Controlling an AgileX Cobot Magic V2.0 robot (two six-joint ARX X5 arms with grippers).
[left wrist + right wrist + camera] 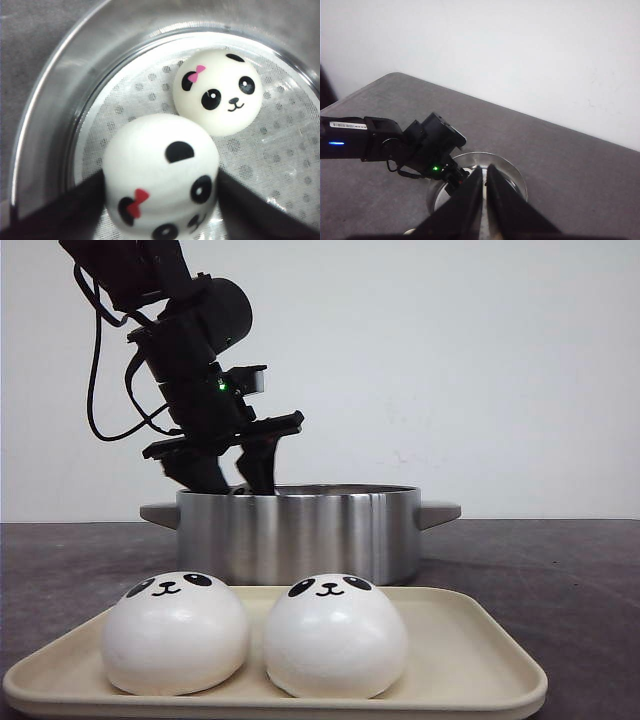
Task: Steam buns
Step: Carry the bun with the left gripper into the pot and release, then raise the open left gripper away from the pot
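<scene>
Two white panda-faced buns (175, 632) (335, 635) sit side by side on a beige tray (470, 640) at the front. Behind it stands a steel pot (300, 530). My left gripper (240, 475) reaches down into the pot, its tips hidden by the pot's wall. In the left wrist view, the left gripper (161, 200) is shut on a bun with a red bow (155, 150), just over the perforated steamer plate (280, 165). A bun with a pink bow (220, 97) rests on that plate beside it. My right gripper (484, 172) hovers high above the pot, shut and holding nothing.
The pot has two side handles (440, 512) and stands on a dark grey table (560, 570). The tray lies close in front of the pot. From the right wrist view, the left arm (395, 142) stretches across the pot's rim (512, 175). A white wall is behind.
</scene>
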